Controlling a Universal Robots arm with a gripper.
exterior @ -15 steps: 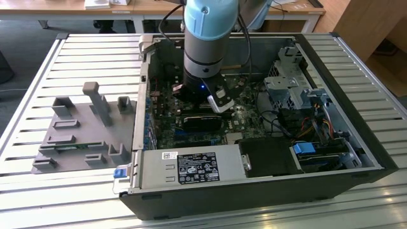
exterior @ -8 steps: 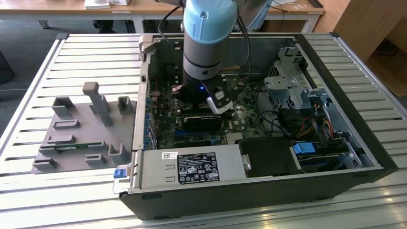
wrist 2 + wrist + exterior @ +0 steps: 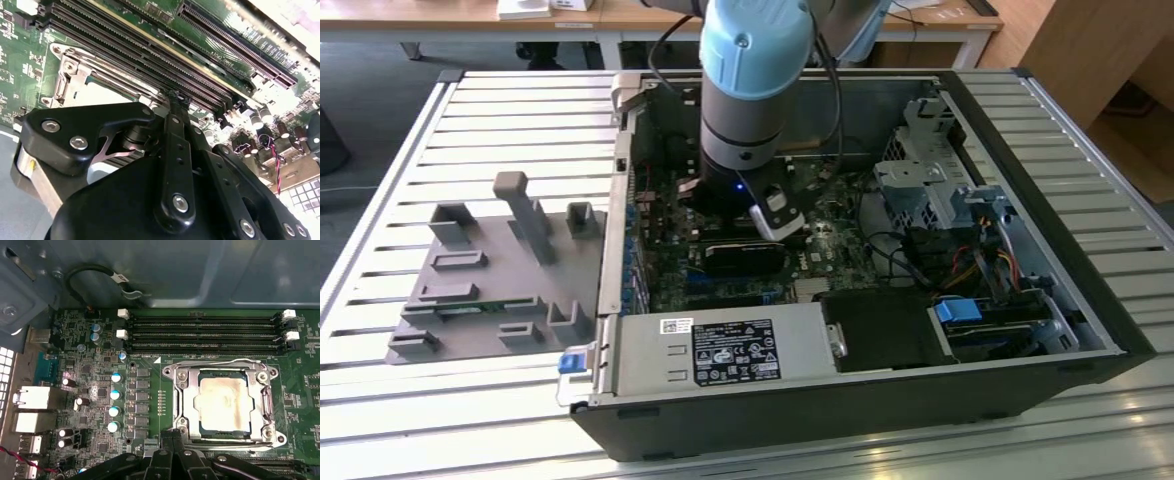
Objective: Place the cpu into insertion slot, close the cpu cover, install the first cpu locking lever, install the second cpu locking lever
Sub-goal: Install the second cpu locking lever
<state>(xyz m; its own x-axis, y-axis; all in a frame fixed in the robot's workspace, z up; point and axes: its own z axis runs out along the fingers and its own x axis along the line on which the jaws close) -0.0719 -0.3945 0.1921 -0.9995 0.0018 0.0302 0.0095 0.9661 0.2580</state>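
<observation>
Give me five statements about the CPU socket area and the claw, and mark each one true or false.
1. The cpu lies in the insertion slot. True.
2. The cpu cover is folded back, off the chip. False: it lies down around the chip, which shows through its window.
3. The claw hangs at the socket's edge, beside the memory slots. True.
4. The memory slots are full of modules. False: in the first wrist view they are empty.
5. In the exterior view the arm works outside the computer case. False: it reaches down into the open case.
</observation>
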